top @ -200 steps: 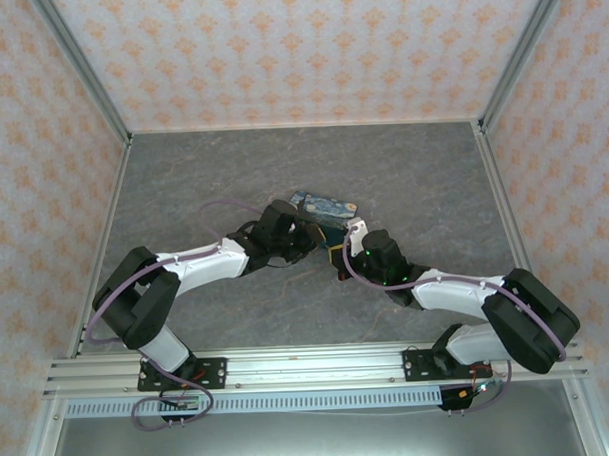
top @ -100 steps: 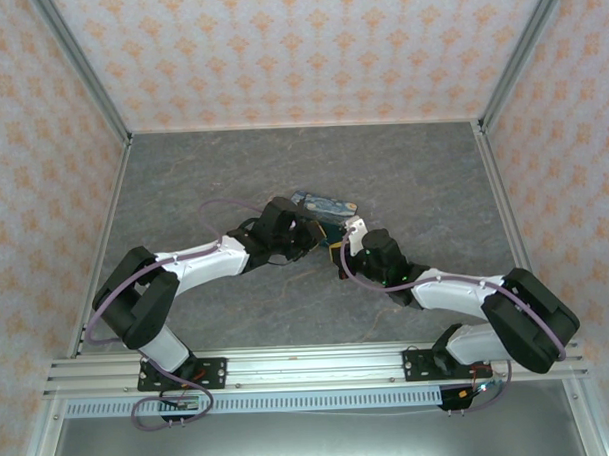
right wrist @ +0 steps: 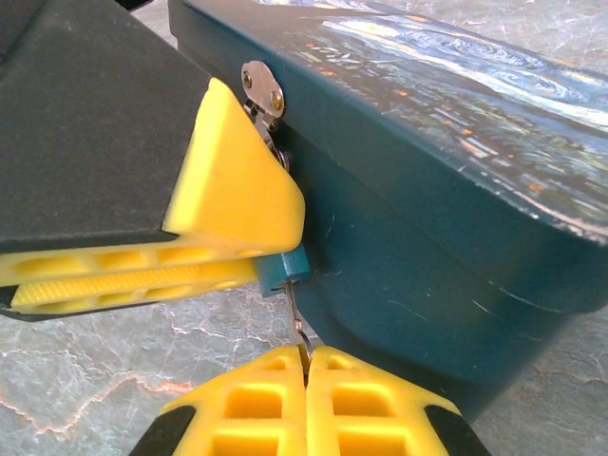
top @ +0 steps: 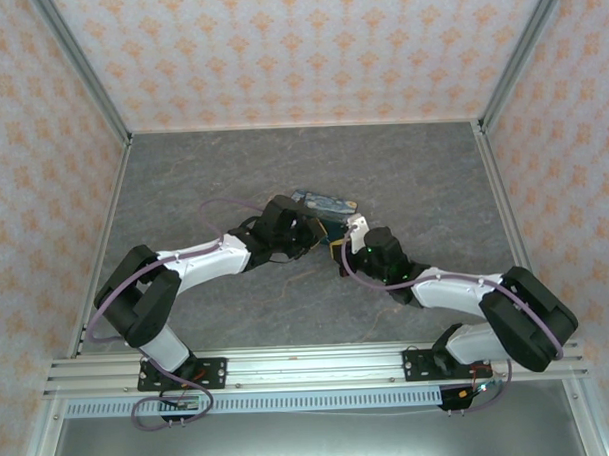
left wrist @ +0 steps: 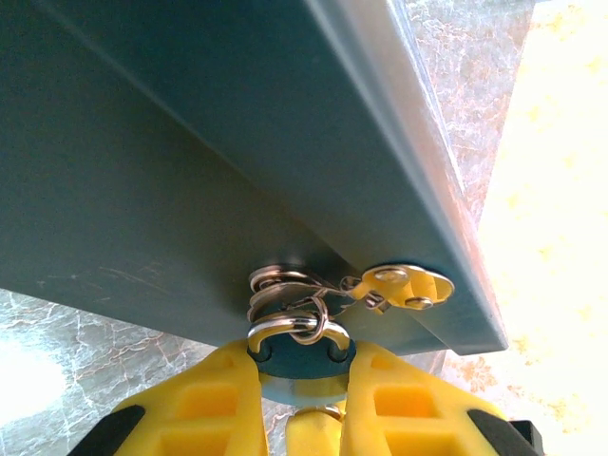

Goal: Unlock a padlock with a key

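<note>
Left pincer (left wrist: pixel 302 380) clamped the mostly hidden padlock (right wrist: pixel 282 268) at the shut tin (right wrist: pixel 427 218); right pincer (right wrist: pixel 306 355) pinched the key (right wrist: pixel 296 312), its tip hidden.

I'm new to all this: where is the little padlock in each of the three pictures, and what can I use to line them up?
Top view: too small to make out; look where the left gripper and right gripper meet at the tin's near side.
Left wrist: padlock at bottom centre, pinched between yellow fingers.
Right wrist: its teal body centre-left, under a yellow finger, key below.
Shared landmark: the blue tin.
</note>
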Tool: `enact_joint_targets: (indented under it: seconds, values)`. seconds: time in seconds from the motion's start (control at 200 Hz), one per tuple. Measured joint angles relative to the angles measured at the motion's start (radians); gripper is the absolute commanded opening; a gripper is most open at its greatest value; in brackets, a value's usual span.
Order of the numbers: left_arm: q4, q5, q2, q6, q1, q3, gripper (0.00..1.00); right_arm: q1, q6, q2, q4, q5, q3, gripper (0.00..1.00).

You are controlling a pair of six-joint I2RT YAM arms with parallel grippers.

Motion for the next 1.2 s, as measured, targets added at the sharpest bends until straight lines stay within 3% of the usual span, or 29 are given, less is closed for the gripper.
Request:
enact_joint_targets:
  seconds: [0.36,1.201]
  values:
    - [0.007,-0.013,0.001,0.001,-0.01,0.0,0.14,-0.078,0.095,0.035,0.048,-0.163,0.0,0.0]
    - [0.09,-0.007,0.076,-0.016,-0.025,0.0,0.14,-0.091,0.128,0.027,-0.022,-0.14,0.0,0.0]
